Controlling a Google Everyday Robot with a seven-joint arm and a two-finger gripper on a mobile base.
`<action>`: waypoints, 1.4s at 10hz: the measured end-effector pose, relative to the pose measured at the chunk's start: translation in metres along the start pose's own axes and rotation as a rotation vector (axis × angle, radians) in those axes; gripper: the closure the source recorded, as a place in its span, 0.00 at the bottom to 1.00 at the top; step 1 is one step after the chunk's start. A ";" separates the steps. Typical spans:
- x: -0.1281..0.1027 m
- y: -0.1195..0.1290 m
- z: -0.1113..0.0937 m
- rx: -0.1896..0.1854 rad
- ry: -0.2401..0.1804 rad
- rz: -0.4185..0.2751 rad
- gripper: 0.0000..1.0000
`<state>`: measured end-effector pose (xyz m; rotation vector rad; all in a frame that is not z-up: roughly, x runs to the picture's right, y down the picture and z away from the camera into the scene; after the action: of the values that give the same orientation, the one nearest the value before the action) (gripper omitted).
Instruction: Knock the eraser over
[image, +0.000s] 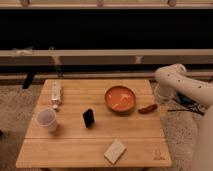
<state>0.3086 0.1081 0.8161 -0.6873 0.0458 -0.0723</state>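
Note:
The eraser (88, 118) is a small black block standing upright near the middle of the wooden table (95, 137). My white arm (175, 80) bends down at the table's right side. The gripper (161, 98) hangs at its end by the table's right edge, well to the right of the eraser, with the orange bowl between them. It touches nothing that I can see.
An orange bowl (121, 99) sits right of the eraser. A white cup (46, 120) stands to its left. A flat pale beige block (115, 151) lies near the front edge. A small reddish object (147, 108) lies near the gripper. A white oblong item (56, 93) lies at the back left.

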 end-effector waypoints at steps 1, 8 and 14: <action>-0.004 0.003 -0.006 0.016 -0.002 -0.024 0.26; -0.112 0.118 -0.034 0.020 -0.043 -0.338 0.26; -0.255 0.171 -0.043 -0.021 -0.139 -0.660 0.26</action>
<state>0.0602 0.2329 0.6789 -0.7044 -0.3162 -0.6573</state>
